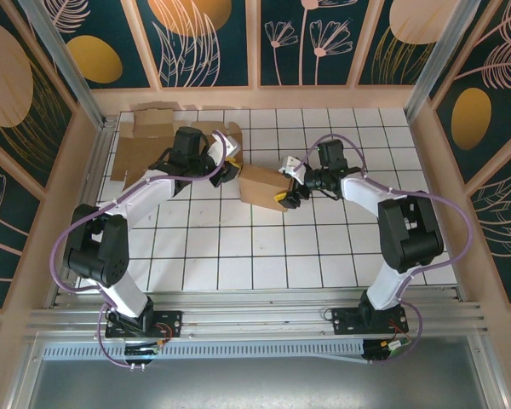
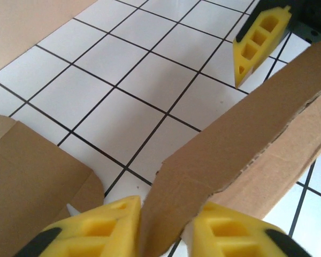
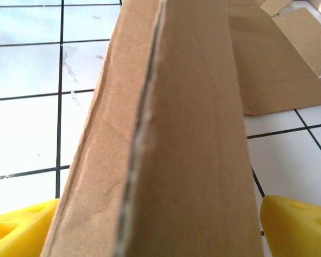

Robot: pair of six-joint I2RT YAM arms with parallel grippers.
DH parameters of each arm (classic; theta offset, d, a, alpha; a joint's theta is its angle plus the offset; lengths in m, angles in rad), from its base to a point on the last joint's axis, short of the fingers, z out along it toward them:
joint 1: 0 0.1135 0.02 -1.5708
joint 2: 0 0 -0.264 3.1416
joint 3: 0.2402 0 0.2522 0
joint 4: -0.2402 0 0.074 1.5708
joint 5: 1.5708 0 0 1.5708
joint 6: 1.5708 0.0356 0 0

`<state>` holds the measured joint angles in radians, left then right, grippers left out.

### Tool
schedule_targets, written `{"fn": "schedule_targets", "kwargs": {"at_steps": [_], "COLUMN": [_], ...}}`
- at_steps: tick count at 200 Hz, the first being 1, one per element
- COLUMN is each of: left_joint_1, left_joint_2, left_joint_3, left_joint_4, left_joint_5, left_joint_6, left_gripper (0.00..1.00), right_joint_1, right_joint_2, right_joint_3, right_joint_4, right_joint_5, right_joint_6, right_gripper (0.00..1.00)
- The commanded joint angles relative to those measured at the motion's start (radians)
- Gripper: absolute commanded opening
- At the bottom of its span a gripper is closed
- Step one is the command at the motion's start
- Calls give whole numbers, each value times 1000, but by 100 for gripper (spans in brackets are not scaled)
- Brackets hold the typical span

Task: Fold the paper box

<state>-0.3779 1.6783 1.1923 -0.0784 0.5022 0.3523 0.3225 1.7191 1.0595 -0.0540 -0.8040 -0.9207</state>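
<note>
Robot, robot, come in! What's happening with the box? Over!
Left gripper pinching paper box flap. Right gripper open astride it. Flat cardboard behind, not blocking.

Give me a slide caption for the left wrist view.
Left gripper pinches a flap of the paper box between yellow fingers above the white tiled table.

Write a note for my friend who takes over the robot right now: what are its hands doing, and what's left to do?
Left hand: shut on a flap of the brown cardboard box, at its left end.
Right hand: open, with yellow fingers on either side of a box wall at the right end.
The box sits mid-way across the white tiled table. Flat brown cardboard sheets lie in the far-left corner.
Done: box looks partly shaped.
Left: fold the flaps in and close it.
</note>
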Motion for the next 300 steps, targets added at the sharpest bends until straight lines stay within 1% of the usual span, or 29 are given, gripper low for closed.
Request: {"fn": "schedule_targets", "kwargs": {"at_steps": [1, 10, 16, 38, 46, 66, 95, 117, 135, 148, 156, 180, 224, 274, 289, 300], "left_joint_1": [7, 5, 6, 6, 6, 5, 5, 5, 2, 2, 2, -1, -18, -26, -31, -35], "left_joint_2": [6, 10, 11, 16, 20, 26, 29, 29, 64, 75, 90, 120, 135, 173, 178, 179], "left_joint_3": [31, 37, 41, 58, 65, 75, 80, 99, 129, 156, 182, 213, 204, 202, 197, 190], "left_joint_4": [-23, -32, -38, -56, -60, -64, -57, -56, -91, -132, -169, -204, -218, -269, -285, -291], "left_joint_5": [54, 63, 68, 94, 109, 149, 166, 183, 183, 143, 136, 178, 171, 142, 104, 82], "left_joint_6": [-5, -10, -16, -61, -85, -141, -247, -361, -429, -477, -494, -561, -585, -552, -536, -527], "left_gripper": [20, 16, 15, 14, 13, 11, 8, 8, 8, 8, 7, 7, 7, 8, 8, 8], "right_joint_1": [3, 4, 3, 4, 7, 9, 14, 19, 21, 23, 24, 26, 27, 27, 27, 26], "right_joint_2": [-60, -63, -62, -55, -53, -55, -54, -47, -41, -39, -38, -33, -28, -29, -31, -39], "right_joint_3": [-22, -26, -26, -26, -28, -43, -50, -46, -44, -43, -42, -40, -38, -41, -42, -45], "right_joint_4": [67, 69, 69, 71, 73, 97, 113, 107, 108, 109, 112, 115, 112, 112, 119, 137], "right_joint_5": [-11, -8, -6, 15, 20, 23, 39, 53, 54, 55, 58, 63, 66, 72, 71, 70], "right_joint_6": [35, 35, 35, 52, 55, 67, 68, 62, 62, 61, 62, 62, 64, 65, 70, 85], "right_gripper": [92, 91, 89, 72, 67, 62, 61, 60, 60, 59, 59, 59, 59, 59, 61, 65]}}
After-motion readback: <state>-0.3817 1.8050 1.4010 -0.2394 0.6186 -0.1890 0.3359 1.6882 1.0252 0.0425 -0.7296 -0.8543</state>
